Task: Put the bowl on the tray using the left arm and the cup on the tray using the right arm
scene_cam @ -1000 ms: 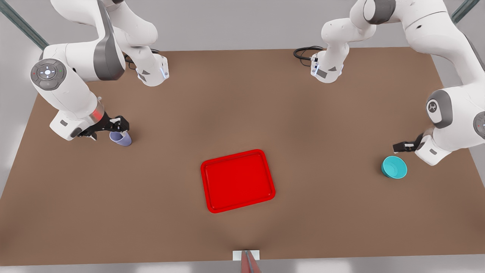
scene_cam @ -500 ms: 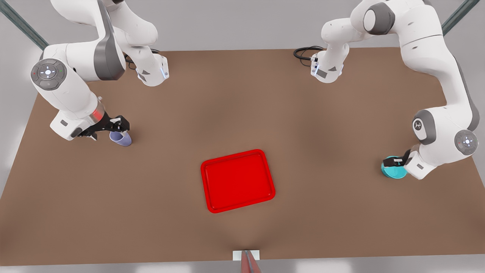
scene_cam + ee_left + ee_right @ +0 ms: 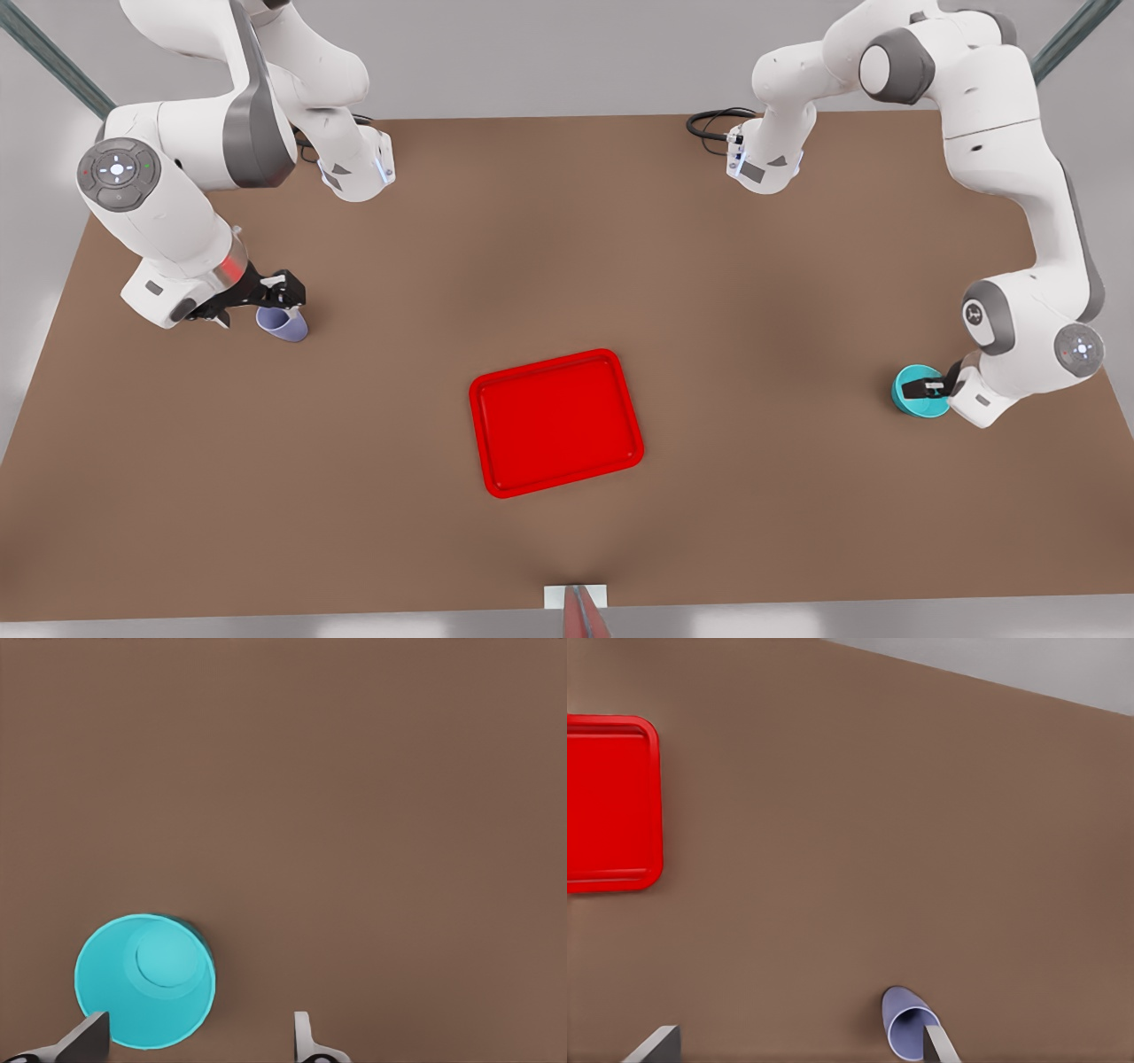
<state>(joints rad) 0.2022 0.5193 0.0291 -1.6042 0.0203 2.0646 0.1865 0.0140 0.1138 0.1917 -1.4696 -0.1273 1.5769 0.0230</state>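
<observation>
- Over the last second our left gripper [image 3: 928, 387], on the front view's right, has dropped from just beside the bowl [image 3: 912, 396] to sit over the bowl's rim.
- Our right gripper [image 3: 275, 297], on the front view's left, has barely shifted; it stays at the cup [image 3: 283, 323].
- We judge from this that both arms are at the grasp step, and neither object is lifted yet.
- The left wrist view shows the left gripper spread wide: 1 fingertip [image 3: 89, 1035] overlaps the bowl's [image 3: 146, 981] rim and the other stands well clear on bare table [image 3: 354, 771]. We read it as released, holding nothing.
- The right wrist view shows the right gripper's fingers also wide apart: 1 fingertip [image 3: 939, 1043] sits at the cup's [image 3: 908, 1028] mouth and the other is well off to the side. It too is released, not clamped.
- The front view alone gives the layout: the tray [image 3: 555, 422] lies bare in the middle of the table, well apart from both the cup and the bowl.
- The front view hides the finger spacing behind the wrists; the wrist views supply that.
- The right wrist view also catches a corner of the tray [image 3: 611, 806]; the left wrist view gives us bowl and table.
- The cup looks tilted in both views, so we judge its grasp may be the trickier of the 2.
</observation>
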